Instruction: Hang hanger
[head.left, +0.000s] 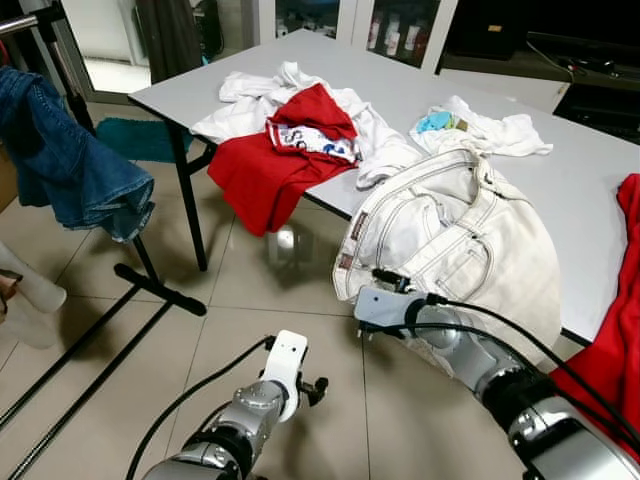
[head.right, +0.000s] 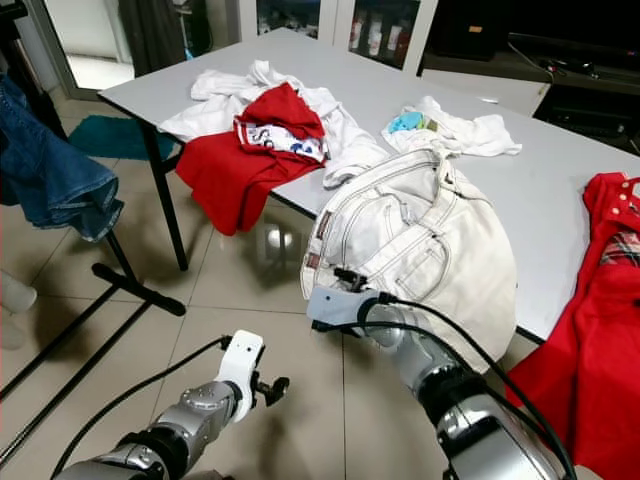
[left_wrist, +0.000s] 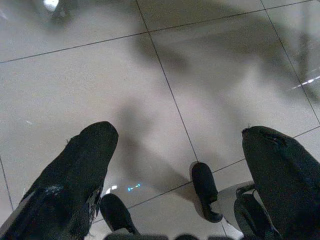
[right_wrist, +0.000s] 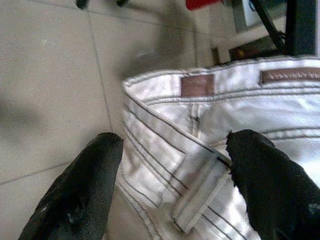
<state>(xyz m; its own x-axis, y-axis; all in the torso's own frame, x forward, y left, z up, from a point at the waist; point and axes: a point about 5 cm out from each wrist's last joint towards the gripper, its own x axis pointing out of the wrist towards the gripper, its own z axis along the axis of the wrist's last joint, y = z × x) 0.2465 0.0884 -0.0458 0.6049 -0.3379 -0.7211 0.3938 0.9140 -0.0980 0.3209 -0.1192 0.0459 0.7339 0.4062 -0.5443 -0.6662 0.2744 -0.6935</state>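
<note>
Your right gripper (right_wrist: 170, 190) has its 2 fingers (right_wrist: 75, 195) spread wide, holding nothing; the waistband of the white jeans (right_wrist: 210, 130) lies between them, hanging off the table (head.left: 590, 180). Your left gripper (left_wrist: 180, 165) is also wide open over the floor (left_wrist: 100, 75). I cannot tell where the hanger is.

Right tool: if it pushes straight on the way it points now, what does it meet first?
Most likely the white jeans draped over the table edge. The right tool is open, its fingers either side of the waistband, which lies directly ahead; how near is unclear.
</note>
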